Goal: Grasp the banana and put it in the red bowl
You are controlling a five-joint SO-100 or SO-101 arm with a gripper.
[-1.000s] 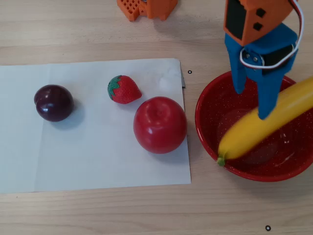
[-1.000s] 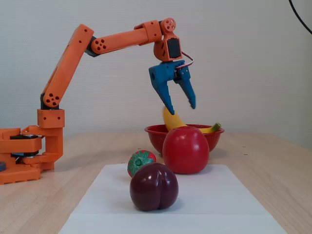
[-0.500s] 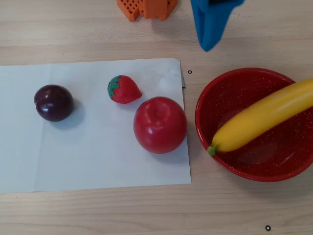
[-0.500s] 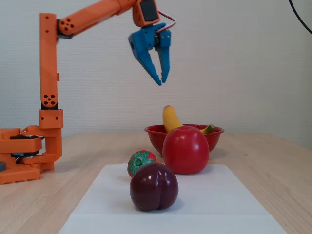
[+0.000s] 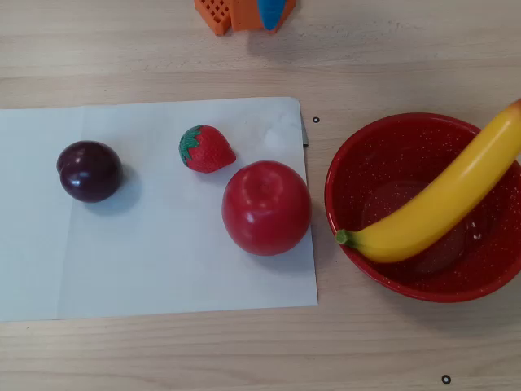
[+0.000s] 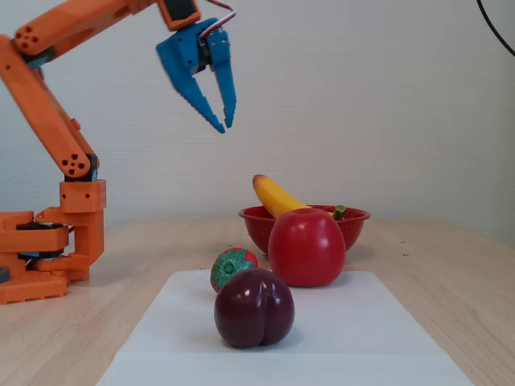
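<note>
The yellow banana (image 5: pixel 440 204) lies slantwise in the red bowl (image 5: pixel 350 163). Its green stem pokes over the bowl's left rim and its far end rises over the right rim at the overhead view's edge. In the fixed view the banana (image 6: pixel 278 197) sticks up out of the red bowl (image 6: pixel 358 221) behind the apple. My blue gripper (image 6: pixel 225 127) hangs high up and to the left of the bowl, far from the banana, fingertips nearly together with nothing between them. In the overhead view only a blue tip of the gripper (image 5: pixel 270 12) shows at the top edge.
On a white paper sheet (image 5: pixel 163 261) left of the bowl sit a red apple (image 5: pixel 266 208), a strawberry (image 5: pixel 207 148) and a dark plum (image 5: pixel 89 171). The orange arm base (image 6: pixel 48 257) stands at the fixed view's far left.
The gripper let the banana go into the bowl, rose and swung back toward the base with its fingers drawing together. The banana slid and turned, its stem now over the left rim.
</note>
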